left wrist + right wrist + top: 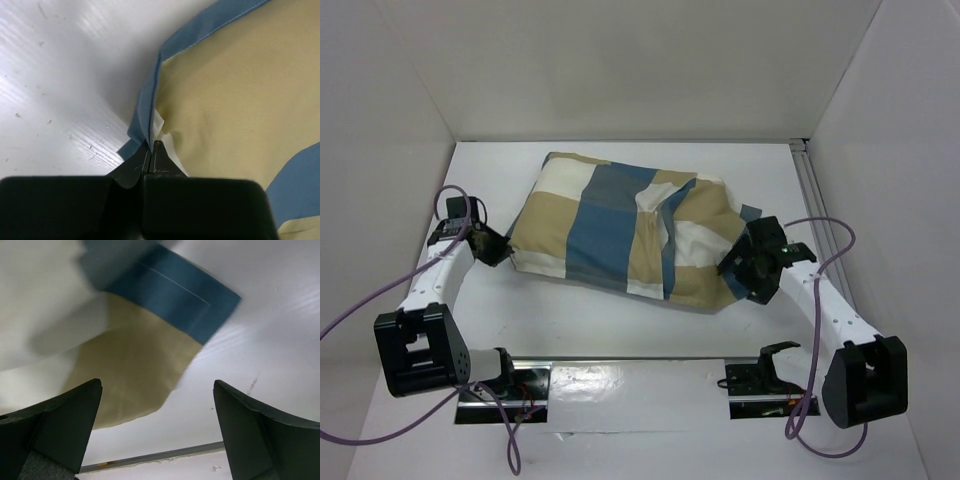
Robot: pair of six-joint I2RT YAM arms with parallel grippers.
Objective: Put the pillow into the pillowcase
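We see the left pincer pinching the hem of the pillowcase at 9 o'clock; the right pincer stands wide and empty at 4 o'clock.

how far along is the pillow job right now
Mostly done, it seems: the pillowcase lies bulging, stuffed full, with no bare pillow showing. In hand: the left tool is shut on its blue edge; the right tool is open beside its other end. Likely left: letting go and straightening the cloth.
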